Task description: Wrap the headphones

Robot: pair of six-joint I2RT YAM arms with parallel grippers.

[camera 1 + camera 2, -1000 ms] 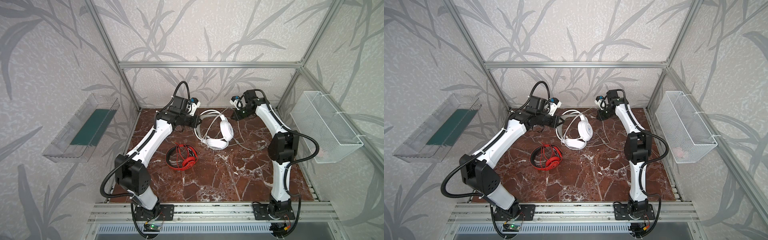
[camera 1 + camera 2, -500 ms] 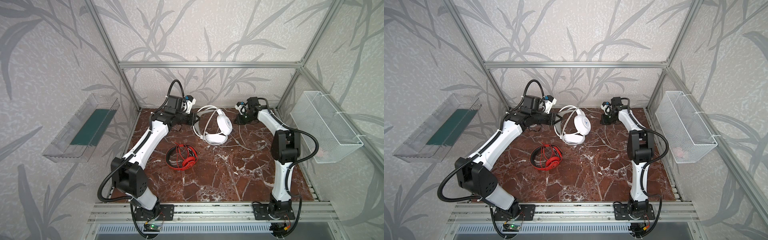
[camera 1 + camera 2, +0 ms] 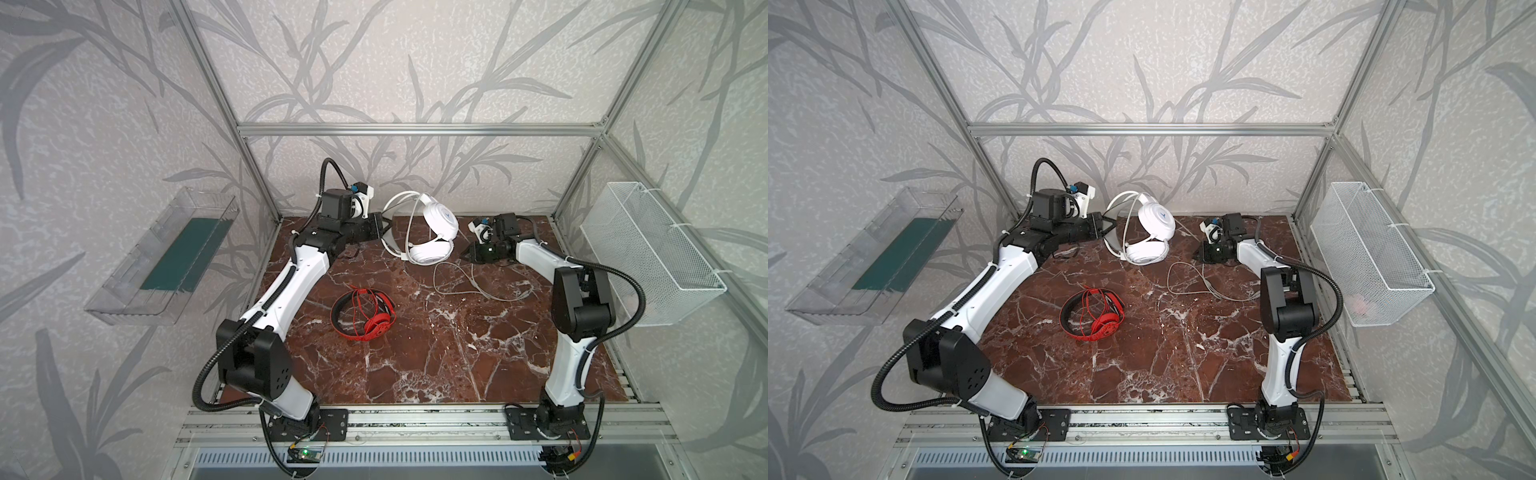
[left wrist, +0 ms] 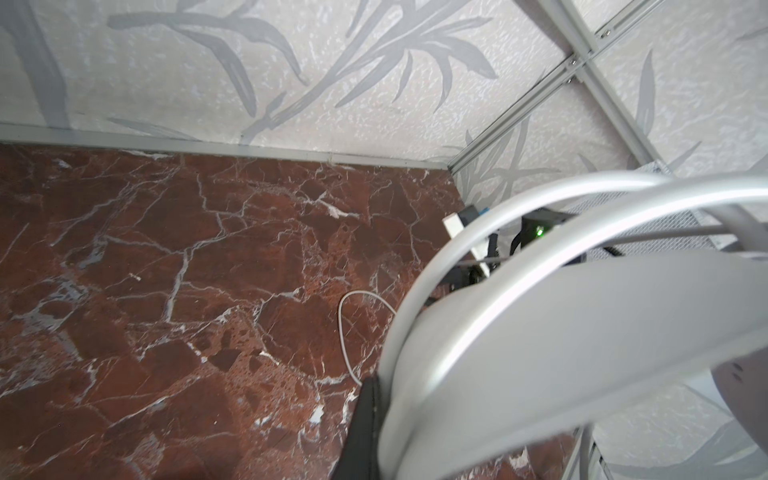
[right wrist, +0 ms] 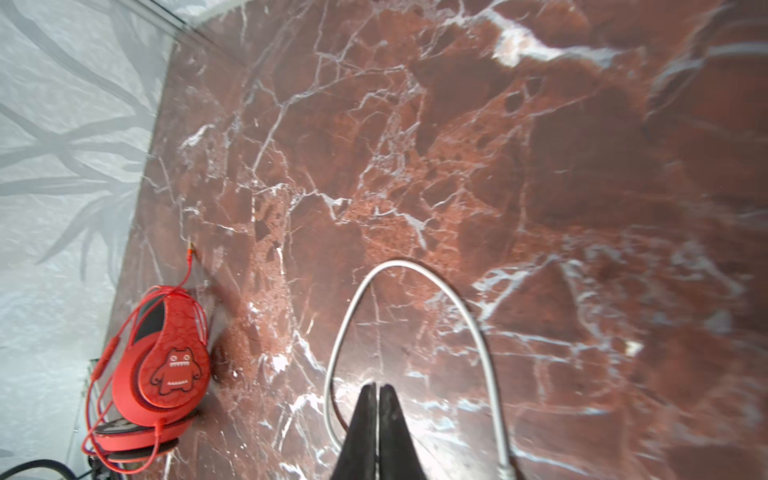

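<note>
The white headphones (image 3: 434,232) (image 3: 1152,237) hang tilted at the back of the table, and my left gripper (image 3: 384,226) (image 3: 1105,224) is shut on their headband. In the left wrist view the wide white band (image 4: 582,332) fills the view beside one black finger (image 4: 361,432). Their white cable (image 3: 469,286) (image 3: 1204,282) trails in loops over the marble. My right gripper (image 3: 467,255) (image 3: 1198,257) (image 5: 377,386) is shut on the white cable, low over the table, with a cable loop (image 5: 415,270) curving around its tips. The red headphones (image 3: 365,311) (image 3: 1096,313) (image 5: 166,365) lie mid-table, their thin red cable wound on them.
A clear plastic tray (image 3: 166,257) with a green floor hangs on the left wall. A white wire basket (image 3: 648,253) hangs on the right wall. Aluminium frame posts stand at the back corners. The marble tabletop (image 3: 415,353) stretches toward the front.
My left gripper has raised the white headphones and drawn them back. My right gripper has come down from beside the earcup to low over the table by the cable loop.
</note>
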